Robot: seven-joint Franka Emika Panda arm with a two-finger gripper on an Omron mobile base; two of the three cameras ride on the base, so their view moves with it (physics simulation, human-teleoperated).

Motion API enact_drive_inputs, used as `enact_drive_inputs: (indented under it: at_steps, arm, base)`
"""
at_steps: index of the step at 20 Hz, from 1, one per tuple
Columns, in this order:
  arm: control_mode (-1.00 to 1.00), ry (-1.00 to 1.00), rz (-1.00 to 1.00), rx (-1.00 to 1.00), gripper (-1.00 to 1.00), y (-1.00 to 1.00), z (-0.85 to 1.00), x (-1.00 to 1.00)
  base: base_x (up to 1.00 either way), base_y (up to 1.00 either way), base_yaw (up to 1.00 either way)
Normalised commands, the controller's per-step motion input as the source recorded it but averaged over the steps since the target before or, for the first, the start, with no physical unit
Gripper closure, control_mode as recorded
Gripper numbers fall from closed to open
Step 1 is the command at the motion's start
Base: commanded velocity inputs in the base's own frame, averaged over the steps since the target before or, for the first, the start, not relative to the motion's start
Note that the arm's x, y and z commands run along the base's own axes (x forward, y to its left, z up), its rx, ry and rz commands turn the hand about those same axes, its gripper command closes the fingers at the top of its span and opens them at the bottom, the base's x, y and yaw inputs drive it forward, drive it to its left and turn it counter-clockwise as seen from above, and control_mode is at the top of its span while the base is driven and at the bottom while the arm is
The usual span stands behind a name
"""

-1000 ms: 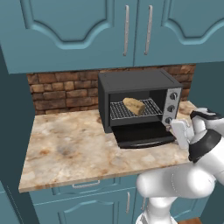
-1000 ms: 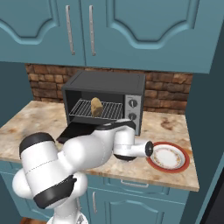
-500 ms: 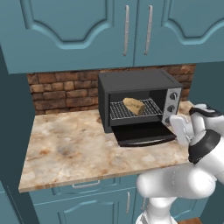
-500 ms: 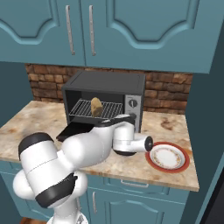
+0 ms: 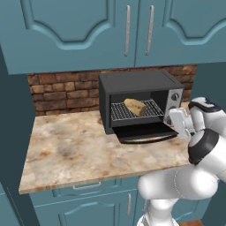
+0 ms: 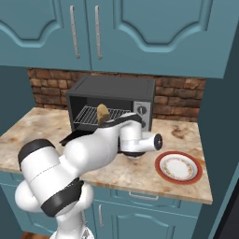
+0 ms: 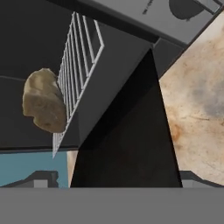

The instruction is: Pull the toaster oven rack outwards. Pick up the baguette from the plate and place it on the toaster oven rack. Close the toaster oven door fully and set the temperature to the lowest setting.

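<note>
Standing on the marbled tan counter against a brick backsplash under teal cabinets, the black toaster oven has its toaster oven door dropped open. The gripper, jaws wide apart and empty, hangs just beside the door's right end. The baguette, golden-tan, lies on the toaster oven rack. The orange-rimmed plate sits well right.
</note>
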Motion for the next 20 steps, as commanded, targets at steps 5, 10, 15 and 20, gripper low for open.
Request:
enact_drive_inputs:
  at_steps: [5,10,15,20]
  arm:
    - [-1.00,0.00,0.00,0.00,-1.00,0.25,0.43,-0.04]
    - [-1.00,-0.05,0.00,0.07,-1.00,0.11,0.51,0.00]
    - [-1.00,-0.07,0.00,0.13,-1.00,0.00,0.58,-0.05]
    - [-1.00,-0.11,0.00,0.14,-1.00,0.00,0.78,-0.15]
  base:
    - [0.00,0.00,0.00]
    - [0.00,0.00,0.00]
    - [0.00,0.00,0.00]
    - [0.00,0.00,0.00]
